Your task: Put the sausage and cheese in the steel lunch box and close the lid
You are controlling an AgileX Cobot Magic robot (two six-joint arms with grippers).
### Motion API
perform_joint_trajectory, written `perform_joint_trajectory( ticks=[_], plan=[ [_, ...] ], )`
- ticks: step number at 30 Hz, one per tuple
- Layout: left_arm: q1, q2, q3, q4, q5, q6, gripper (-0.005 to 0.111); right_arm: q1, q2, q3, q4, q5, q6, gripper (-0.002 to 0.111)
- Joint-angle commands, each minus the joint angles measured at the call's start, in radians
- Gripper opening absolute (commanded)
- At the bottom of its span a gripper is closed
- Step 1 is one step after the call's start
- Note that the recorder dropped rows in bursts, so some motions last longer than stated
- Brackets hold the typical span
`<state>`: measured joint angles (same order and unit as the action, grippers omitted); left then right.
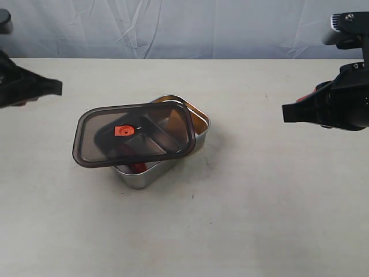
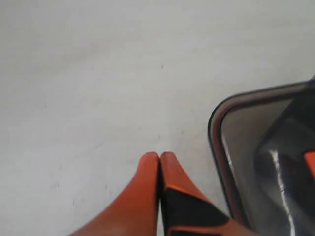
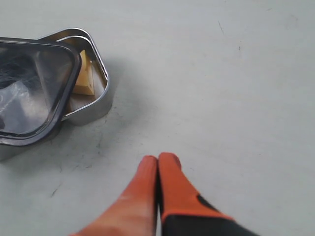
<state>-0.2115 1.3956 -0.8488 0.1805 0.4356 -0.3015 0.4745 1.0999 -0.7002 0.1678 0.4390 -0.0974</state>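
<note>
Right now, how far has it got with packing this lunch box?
Packing looks done: the cheese lies in the steel lunch box, and a red bit, likely the sausage, shows under the lid. In hand: nothing; the left gripper and right gripper are shut and empty, clear of the box. To do: the lid rests skewed on top, so it needs squaring and pressing shut.

A pale, lightly scuffed tabletop [image 1: 259,219] runs back to a wrinkled blue-grey backdrop sheet [image 1: 173,26].
</note>
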Motion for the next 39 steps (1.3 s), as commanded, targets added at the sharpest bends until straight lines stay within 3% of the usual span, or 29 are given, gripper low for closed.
perform_joint_trajectory(
  ticks=[1,9,15,33,39],
  plan=[
    [-0.008,0.085,-0.004,-0.052,0.077,-0.010,0.000,0.002,0.002,-0.005,0.001,-0.006,0.001,0.000],
    [-0.010,0.154,-0.004,-0.110,0.089,-0.002,0.000,0.002,0.002,-0.005,0.001,-0.006,0.004,0.000],
    [-0.012,0.159,-0.004,-0.266,0.089,0.122,0.000,0.002,0.002,-0.005,0.001,-0.006,0.004,0.000],
    [-0.042,0.226,-0.004,-0.283,0.080,0.120,0.000,0.002,0.002,-0.005,0.001,-0.015,0.004,0.000],
    [-0.118,0.239,-0.004,-0.302,0.057,0.123,0.000,0.002,0.002,-0.005,0.001,-0.015,0.004,0.000]
  ],
)
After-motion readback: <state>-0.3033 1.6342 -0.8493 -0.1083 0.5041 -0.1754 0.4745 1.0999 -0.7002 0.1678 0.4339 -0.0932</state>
